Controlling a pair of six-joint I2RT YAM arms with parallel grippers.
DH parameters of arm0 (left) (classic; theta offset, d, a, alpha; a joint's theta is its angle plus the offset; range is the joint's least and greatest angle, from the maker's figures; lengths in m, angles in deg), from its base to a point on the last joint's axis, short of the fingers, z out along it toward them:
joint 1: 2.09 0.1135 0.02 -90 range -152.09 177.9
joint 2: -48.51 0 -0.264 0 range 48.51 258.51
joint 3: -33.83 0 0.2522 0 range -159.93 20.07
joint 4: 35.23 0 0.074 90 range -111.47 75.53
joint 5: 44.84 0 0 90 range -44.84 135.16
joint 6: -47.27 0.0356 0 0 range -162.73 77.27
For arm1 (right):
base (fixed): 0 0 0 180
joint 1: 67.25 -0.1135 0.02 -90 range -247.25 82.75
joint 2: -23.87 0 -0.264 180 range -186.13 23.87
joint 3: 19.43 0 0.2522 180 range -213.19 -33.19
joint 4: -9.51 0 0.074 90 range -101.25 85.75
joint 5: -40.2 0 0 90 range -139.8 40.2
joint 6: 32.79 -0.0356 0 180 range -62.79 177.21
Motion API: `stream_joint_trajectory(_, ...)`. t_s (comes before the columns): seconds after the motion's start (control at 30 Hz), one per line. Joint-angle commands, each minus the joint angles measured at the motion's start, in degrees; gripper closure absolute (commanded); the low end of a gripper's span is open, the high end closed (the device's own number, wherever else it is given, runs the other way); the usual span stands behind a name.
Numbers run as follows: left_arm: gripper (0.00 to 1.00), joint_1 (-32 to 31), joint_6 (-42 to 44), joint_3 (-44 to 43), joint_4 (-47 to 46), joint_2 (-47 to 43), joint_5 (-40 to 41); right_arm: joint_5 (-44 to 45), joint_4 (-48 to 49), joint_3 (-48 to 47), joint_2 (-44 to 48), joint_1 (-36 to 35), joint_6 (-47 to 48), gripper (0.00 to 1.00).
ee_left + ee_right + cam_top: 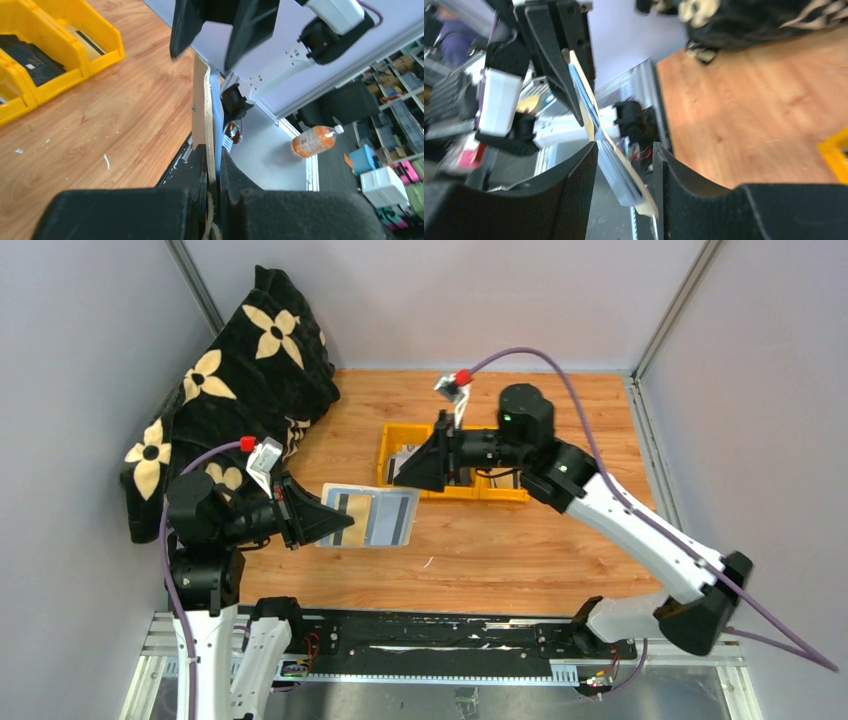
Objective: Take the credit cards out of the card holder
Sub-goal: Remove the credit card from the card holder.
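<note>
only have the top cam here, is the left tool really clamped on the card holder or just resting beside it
Observer: Clamped. The left wrist view shows the left tool shut on the card holder, a finger flat on each face of its near edge.
Operator: and the right tool, gripping yet
Observer: No. In its own wrist view the right tool is open, one finger on either side of the card holder's other end.
Operator: anything in the bin behind it
Observer: The left wrist view shows a pale card with a dark stripe lying in the end compartment of the yellow bin.
</note>
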Motion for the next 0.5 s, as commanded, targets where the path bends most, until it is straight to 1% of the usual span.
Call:
stream_joint_trajectory(0.0, 1.0, 0.05, -4.06, -2.81, -0.45, 0.25, 6.88, 16.48, 5.77, 4.16, 10.83, 1.82, -3.01, 0.56)
stream_joint_trajectory(0.07, 1.0, 0.05, -6.38, -2.58, -1.97, 0.5, 9.07, 16.73, 11.08, 7.33, 13.4, 1.8, -6.64, 0.61)
stream_joint_trajectory(0.13, 1.0, 0.05, -10.14, -1.5, -5.69, 0.12, 10.65, 13.39, 16.04, 10.22, 14.04, 1.57, -11.49, 0.62)
stream_joint_trajectory(0.23, 1.0, 0.04, -18.91, 2.58, -16.47, -0.97, 11.46, 9.34, 22.53, 13.23, 13.06, -0.29, -17.81, 0.62)
stream_joint_trajectory(0.3, 1.0, 0.05, -23.22, 4.09, -20.05, -1.16, 11.39, 7.89, 25.89, 14.71, 11.85, -2.68, -19.5, 0.62)
stream_joint_trajectory(0.47, 1.0, 0.03, -24.5, 4.08, -21.51, -1.07, 10.25, 5.93, 28.4, 14.0, 7.35, -6.56, -20.7, 0.62)
